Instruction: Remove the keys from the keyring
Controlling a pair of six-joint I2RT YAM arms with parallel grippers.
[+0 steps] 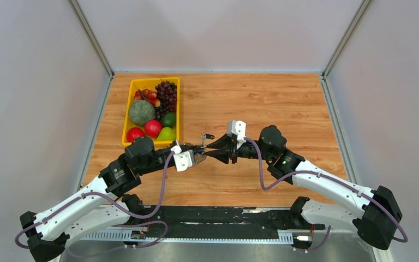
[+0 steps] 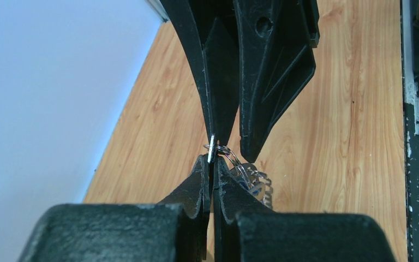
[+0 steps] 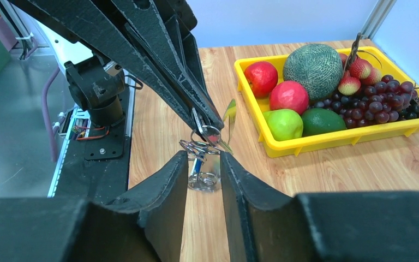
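My left gripper (image 2: 211, 159) is shut on the thin wire of the keyring (image 2: 213, 147) and holds it above the wooden table. Silver keys (image 2: 255, 179) hang from the ring just right of its fingers. In the right wrist view the coiled keyring (image 3: 194, 146) and the hanging keys (image 3: 205, 170) sit between the open fingers of my right gripper (image 3: 204, 156), which touch neither. In the top view both grippers meet tip to tip, the left (image 1: 198, 156) and the right (image 1: 207, 151). One black-headed key (image 1: 205, 136) sticks out from the keyring behind them.
A yellow basket (image 1: 127, 121) of fruit stands at the back left, close to the left arm; it also shows in the right wrist view (image 3: 327, 141). Grey walls enclose the table on three sides. A black base rail (image 1: 218, 218) runs along the near edge.
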